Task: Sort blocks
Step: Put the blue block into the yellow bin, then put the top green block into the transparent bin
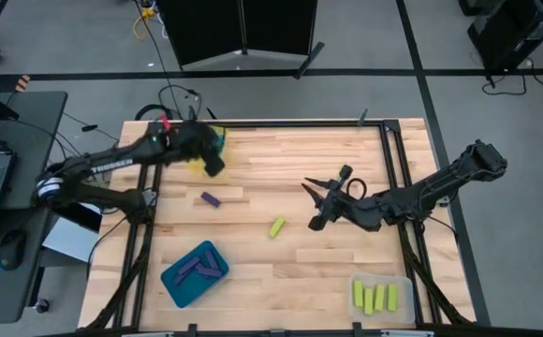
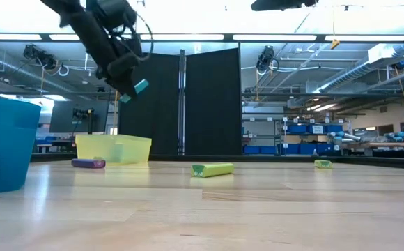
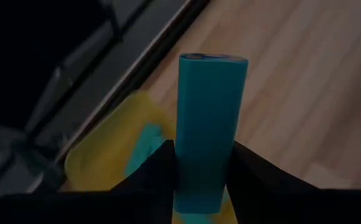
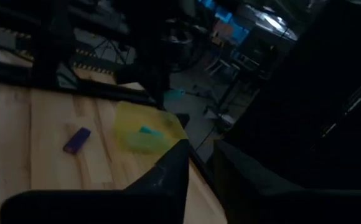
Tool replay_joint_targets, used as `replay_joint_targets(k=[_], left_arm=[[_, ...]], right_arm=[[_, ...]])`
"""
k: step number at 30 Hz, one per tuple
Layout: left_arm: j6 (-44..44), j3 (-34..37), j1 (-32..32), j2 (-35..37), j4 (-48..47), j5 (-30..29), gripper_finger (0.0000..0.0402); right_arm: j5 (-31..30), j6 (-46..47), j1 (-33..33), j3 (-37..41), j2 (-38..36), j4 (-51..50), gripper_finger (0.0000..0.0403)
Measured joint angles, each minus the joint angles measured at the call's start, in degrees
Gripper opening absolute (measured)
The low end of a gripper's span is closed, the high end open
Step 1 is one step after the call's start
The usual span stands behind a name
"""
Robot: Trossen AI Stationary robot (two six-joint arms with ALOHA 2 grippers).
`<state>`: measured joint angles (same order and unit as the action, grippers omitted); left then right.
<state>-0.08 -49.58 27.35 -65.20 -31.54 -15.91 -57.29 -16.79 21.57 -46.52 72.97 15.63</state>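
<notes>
My left gripper [image 1: 213,154] is shut on a cyan block [image 3: 208,124] and hangs above the yellow tray [image 1: 195,165] at the table's far left. Another cyan block [image 3: 144,146] lies inside that tray. A purple block [image 1: 210,198] and a yellow-green block [image 1: 277,227] lie flat on the wood. My right gripper [image 1: 311,204] hovers open over the table's middle right, nothing between its fingers [image 4: 174,165]. In the low view the held cyan block [image 2: 141,87] shows high above the yellow tray [image 2: 113,148]. My left gripper pinches the cyan block between its two fingers, on the two long sides near one end [image 3: 182,171]. The block lies along the fingers and sticks out past their tips. It slants downward, lifted clear above the yellow tray.
A blue tray [image 1: 195,273] with purple blocks stands at the near left. A clear tray [image 1: 382,298] with several yellow-green blocks stands at the near right. A black frame rail [image 1: 388,178] runs along the table's right edge. Bare wood lies between the trays.
</notes>
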Motion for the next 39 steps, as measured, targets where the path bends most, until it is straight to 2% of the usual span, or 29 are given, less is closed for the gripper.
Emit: replay_joint_targets(k=[6,9,12,17,23,25,29,31,39], left_arm=[[1.0,-1.0,13.1,-5.3,-1.9,9.1,0.0118],[1.0,-0.9,16.8,-9.3,-1.9,10.7,0.0118],[1.6,-0.9,18.5,-13.2,-1.4,10.8,0.0118],[2.9,-0.9,20.0,-18.9,-0.5,10.9,0.0118],[3.1,-0.9,21.1,-21.8,0.4,10.9,0.0118],[4.0,-0.9,21.1,-21.8,0.3,10.8,0.0127],[4.8,-0.9,20.9,-21.6,-0.2,10.9,0.0183],[6.1,-0.9,20.6,-21.5,0.0,10.8,0.0198],[7.8,-0.9,17.8,-16.2,1.0,11.1,0.0184]], right_arm=[[0.1,3.0,-0.3,0.0,0.0,-4.1,0.0028],[0.3,4.2,-0.3,0.0,0.0,-6.4,0.0009],[0.4,6.6,-0.3,0.0,0.0,-8.3,0.001],[2.3,10.5,-0.3,0.0,0.0,-10.8,0.0023],[4.1,12.8,-0.3,0.0,0.0,-12.5,0.0012],[4.9,13.0,-0.3,0.0,0.0,-13.1,0.0013],[8.8,15.5,-1.2,0.0,0.0,-13.1,0.0029],[9.8,15.8,-1.6,0.0,0.0,-13.3,0.0037],[10.1,16.9,-2.3,0.0,0.0,-14.0,0.0062]])
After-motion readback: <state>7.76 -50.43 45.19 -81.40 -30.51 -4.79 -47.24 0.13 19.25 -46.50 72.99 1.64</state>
